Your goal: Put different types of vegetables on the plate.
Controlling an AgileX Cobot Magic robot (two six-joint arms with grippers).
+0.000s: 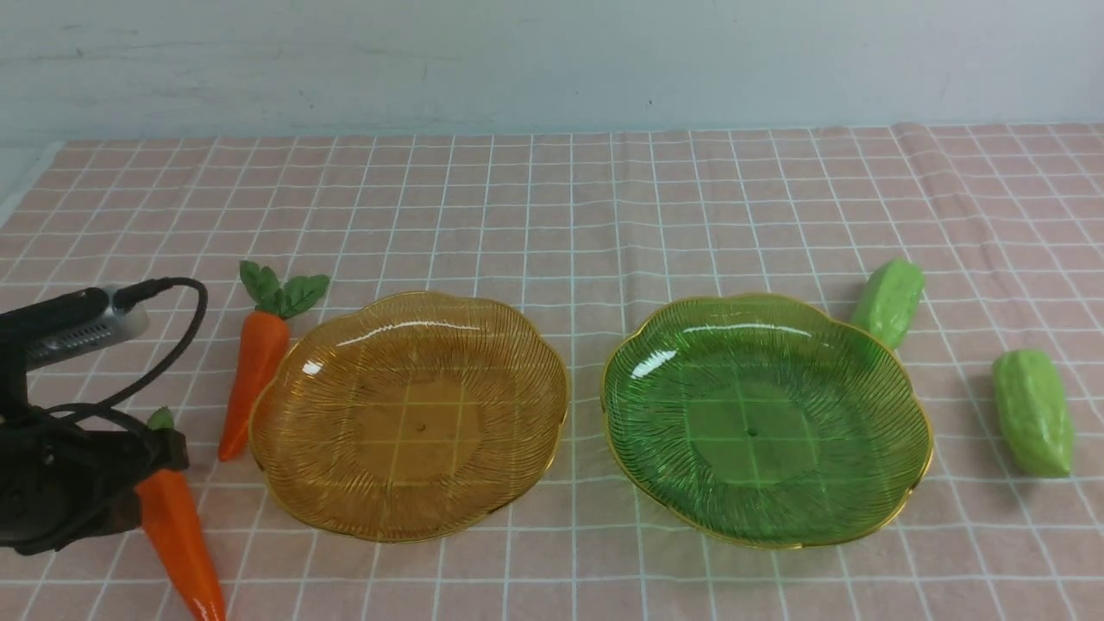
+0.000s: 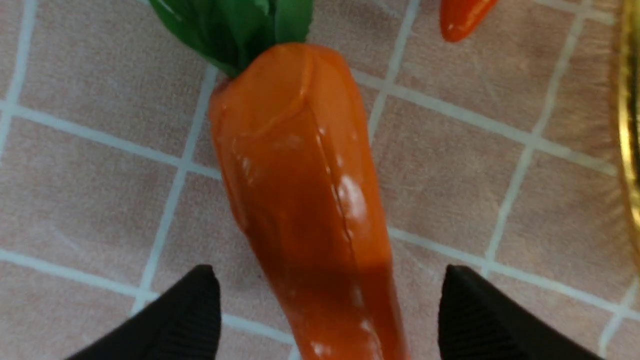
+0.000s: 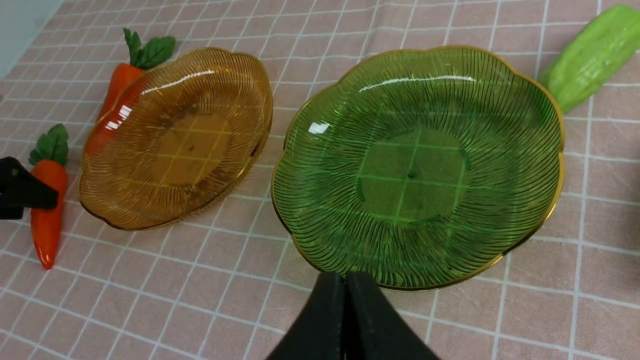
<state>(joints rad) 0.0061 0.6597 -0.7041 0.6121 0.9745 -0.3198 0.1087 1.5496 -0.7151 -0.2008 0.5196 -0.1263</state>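
Two orange carrots lie left of the amber plate point(image 1: 405, 483): the near carrot point(image 1: 177, 535) and the far carrot point(image 1: 254, 371). Two light green gourds point(image 1: 890, 302) point(image 1: 1032, 412) lie right of the green plate point(image 1: 759, 414). Both plates hold nothing. My left gripper point(image 1: 151, 483) is low over the near carrot's leafy end. In the left wrist view it point(image 2: 327, 280) is open, one finger on each side of the carrot point(image 2: 300, 190), with gaps between. My right gripper point(image 3: 345, 280) is shut and empty, high above the table; it is out of the front view.
A pink checked cloth covers the table up to a pale wall at the back. The amber plate's gold rim point(image 2: 631, 125) and the far carrot's tip point(image 2: 462, 20) lie close beside my left gripper. The two plates sit side by side with a narrow gap.
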